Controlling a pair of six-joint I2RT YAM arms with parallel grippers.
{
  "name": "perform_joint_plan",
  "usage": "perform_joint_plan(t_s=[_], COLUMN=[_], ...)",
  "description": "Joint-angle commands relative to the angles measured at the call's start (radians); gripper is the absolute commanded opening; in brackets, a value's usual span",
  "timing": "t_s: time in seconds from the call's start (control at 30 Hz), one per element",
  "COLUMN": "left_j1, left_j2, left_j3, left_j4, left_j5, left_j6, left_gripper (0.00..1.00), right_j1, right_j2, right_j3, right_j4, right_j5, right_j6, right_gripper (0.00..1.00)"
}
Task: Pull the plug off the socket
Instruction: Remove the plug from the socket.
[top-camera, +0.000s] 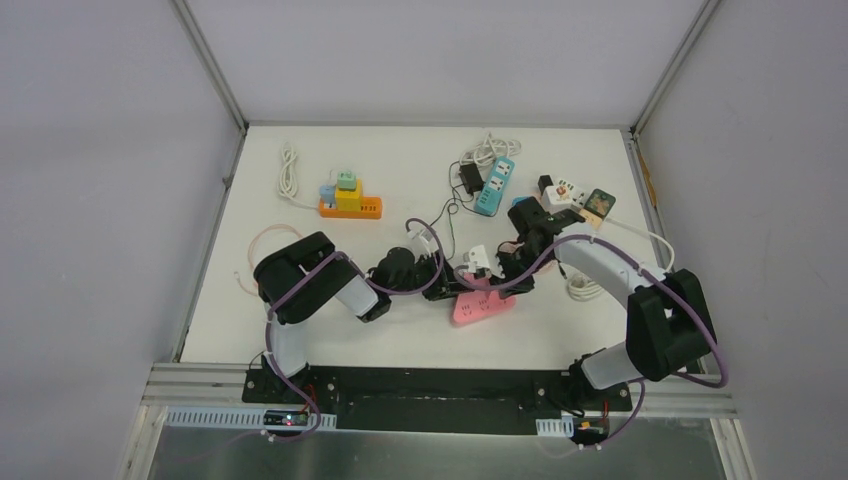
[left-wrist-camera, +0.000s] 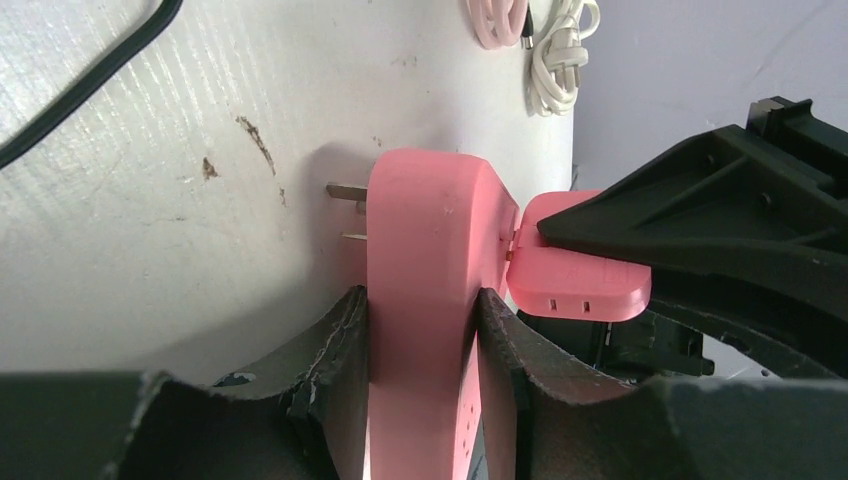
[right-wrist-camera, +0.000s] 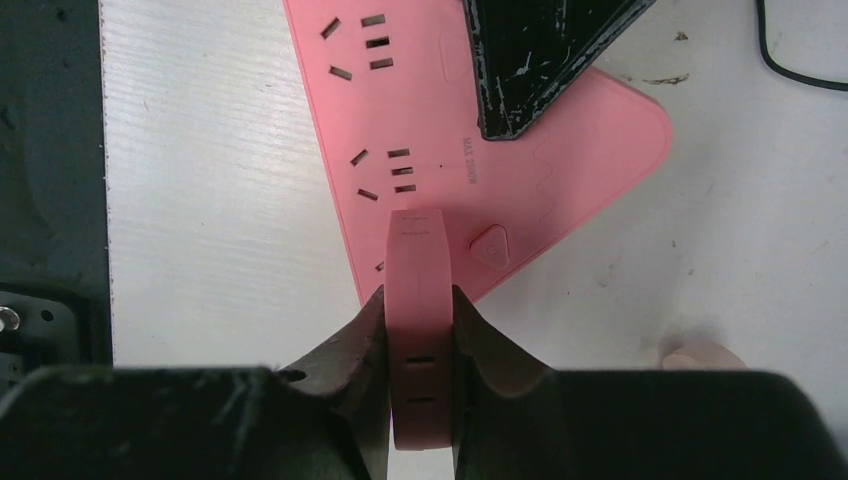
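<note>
With the pink socket strip (left-wrist-camera: 430, 220) pinched by the left claw (left-wrist-camera: 422, 300) and its plug (right-wrist-camera: 418, 250) clamped by the right claw (right-wrist-camera: 420, 305), a straight pull apart is called for.

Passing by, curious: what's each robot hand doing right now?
Left gripper: closed on the flat pink plastic power strip.
Right gripper: closed on the small pink plastic plug.

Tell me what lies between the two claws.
Only the pink power strip, gripped by the left claw, and the pink plug on it, pinched by the right claw; the left wrist view shows it.
</note>
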Motion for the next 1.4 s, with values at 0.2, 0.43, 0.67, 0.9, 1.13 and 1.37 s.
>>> perform_joint_plan(t_s=[0.2, 0.43, 0.67, 0.9, 1.13, 1.37], left_j1=[-0.015, -0.015, -0.014, -0.015, -0.015, -0.015], left_j2=[0.054, 0.055, 0.056, 0.055, 0.058, 0.061], left_j3=[-0.017, -0.016, -0.009, -0.007, -0.002, 0.001], left_j4=[-0.200, -0.208, -0.222, -0.229, -0.235, -0.237], left_j5=[-0.058, -0.067, -0.072, -0.071, -0.071, -0.072], left_j6=[0.023, 0.019, 0.018, 0.021, 0.020, 0.016], left_gripper=[0.00, 0.00, 0.00, 0.00, 0.00, 0.00], right_j1=[-0.013, 0.163, 0.024, -0.039, 0.105, 0.061], right_j2=[-0.063, -0.045, -0.091, -0.114, -0.082, -0.115], right_j3=[0.009, 0.058, 0.033, 0.023, 0.045, 0.066], right_j4=[0.098, 0.205, 0.037, 0.041, 0.154, 0.091], right_j5=[-0.191, -0.129, -0.167, -0.223, -0.198, -0.226], right_j6=[0.024, 0.213, -0.019, -0.016, 0.158, 0.123], right_gripper=[0.00, 0.00, 0.00, 0.00, 0.00, 0.00])
